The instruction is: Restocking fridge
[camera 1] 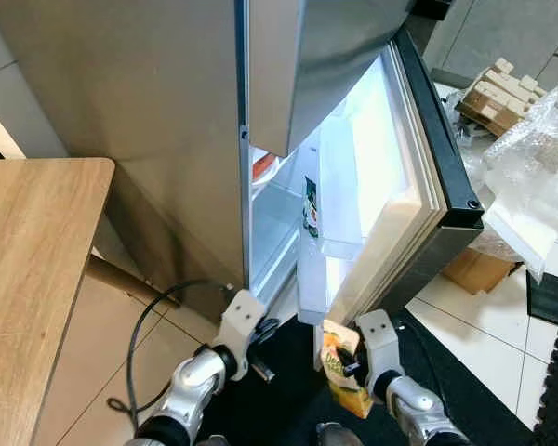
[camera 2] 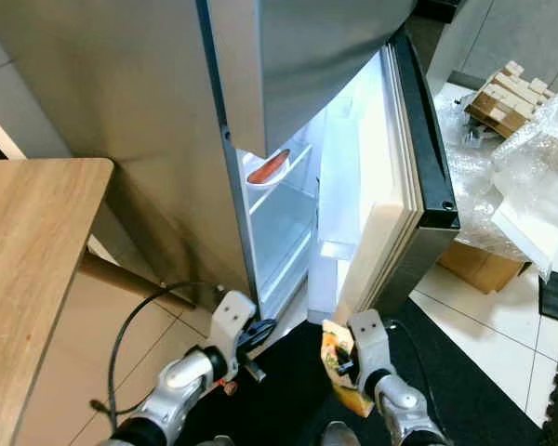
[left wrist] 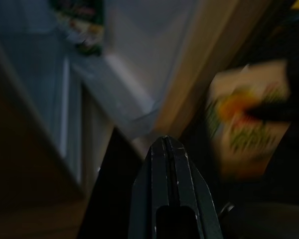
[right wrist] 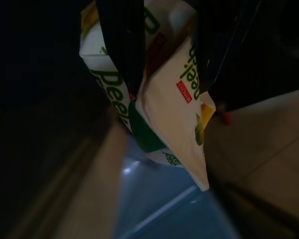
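— Two grippers sit low in front of the open fridge (camera 1: 353, 186). How does each stand?

— The right gripper (camera 1: 347, 364) is pinching a juice carton (camera 1: 339, 376), one black finger on each side of its folded top, just below the bottom corner of the fridge door (camera 1: 428, 158). The left gripper (left wrist: 165, 164) has its two fingers pressed together with nothing between them; it hovers beside the fridge's lower left edge, over the dark mat (camera 1: 465, 390).

— Any writing on the carton?

— In the right wrist view large green letters run along its white sides; "Peel" or "Deel" can be made out, the rest cut off by the fingers. A small red tag carries white lettering too fine to read. Yellow and orange fruit pictures show on the front.

— What is already inside the fridge?

— A white bowl (camera 2: 268, 169) with a long reddish piece of food in it on an upper shelf, and a dark green packet (camera 1: 311, 206) standing in the door-side bin; its print is illegible.

— And around the fridge?

— To its left, a wooden table (camera 1: 28, 269) and a black cable (camera 1: 144, 325) looping from the left arm above the tiled floor. To its right, crumpled clear plastic wrap (camera 1: 525, 177), a cardboard box (camera 1: 479, 269) under it, and pale wooden blocks (camera 1: 498, 93) further back.
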